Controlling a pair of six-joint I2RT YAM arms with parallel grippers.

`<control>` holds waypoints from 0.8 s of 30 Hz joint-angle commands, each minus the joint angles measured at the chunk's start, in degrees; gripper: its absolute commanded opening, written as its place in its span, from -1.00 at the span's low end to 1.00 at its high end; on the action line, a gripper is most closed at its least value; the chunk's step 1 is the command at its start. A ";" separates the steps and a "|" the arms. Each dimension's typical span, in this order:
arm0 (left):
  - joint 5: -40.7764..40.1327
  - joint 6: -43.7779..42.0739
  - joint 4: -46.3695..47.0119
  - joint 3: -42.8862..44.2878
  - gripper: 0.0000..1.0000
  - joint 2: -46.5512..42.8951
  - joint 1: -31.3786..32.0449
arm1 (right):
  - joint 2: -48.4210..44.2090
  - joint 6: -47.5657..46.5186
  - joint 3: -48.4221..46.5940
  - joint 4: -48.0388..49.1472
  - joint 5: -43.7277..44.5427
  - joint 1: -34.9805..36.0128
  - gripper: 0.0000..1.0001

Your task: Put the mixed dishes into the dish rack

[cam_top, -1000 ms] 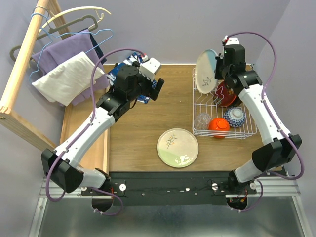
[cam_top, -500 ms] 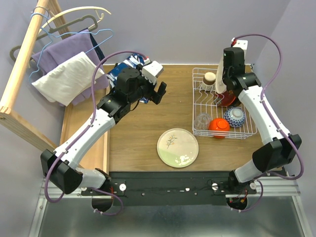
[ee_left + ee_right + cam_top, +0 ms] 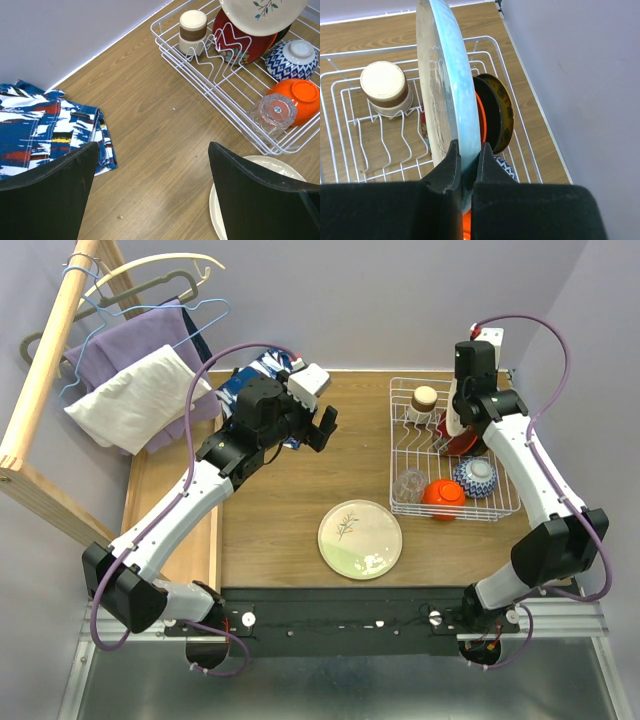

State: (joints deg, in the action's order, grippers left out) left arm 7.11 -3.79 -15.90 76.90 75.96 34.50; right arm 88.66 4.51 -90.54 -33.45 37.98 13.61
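My right gripper (image 3: 466, 150) is shut on the rim of the large pale blue-cream plate (image 3: 445, 90). It holds the plate upright on edge just above the white wire dish rack (image 3: 400, 505), right next to the dark red-yellow plate (image 3: 502, 112). The rack also holds an orange bowl (image 3: 442, 495), a blue-patterned bowl (image 3: 476, 476), a clear glass (image 3: 409, 484) and a cream-and-brown cup (image 3: 425, 400). A second pale plate with a sprig (image 3: 360, 539) lies flat on the table in front of the rack. My left gripper (image 3: 153, 147) is open and empty above the table, left of the rack.
The blue-red-white patterned cloth (image 3: 45, 125) lies at the back left of the table. Hangers and folded cloths (image 3: 140, 390) hang over a wooden rail on the far left. The wall runs close behind and right of the rack.
My right gripper turned the pale plate from face-on to edge-on and moved it over the rack beside the dark plate. My left gripper shifted slightly right.
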 commanded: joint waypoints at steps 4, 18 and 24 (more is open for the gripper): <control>1.15 -0.07 0.87 -0.61 0.97 -0.29 0.04 | 0.90 0.41 0.02 7.17 0.70 -1.39 -0.99; 0.71 -0.17 1.40 -3.25 0.97 0.94 0.04 | 3.97 1.99 3.35 6.64 -4.84 -1.48 -0.99; 3.42 1.94 0.61 -7.99 0.97 1.20 -0.14 | 6.08 1.29 4.94 7.88 -5.45 -2.00 -0.99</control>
State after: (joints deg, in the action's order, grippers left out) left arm 7.25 -3.44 -15.29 72.49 76.62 34.50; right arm 94.00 4.95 -85.91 -32.42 32.45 12.29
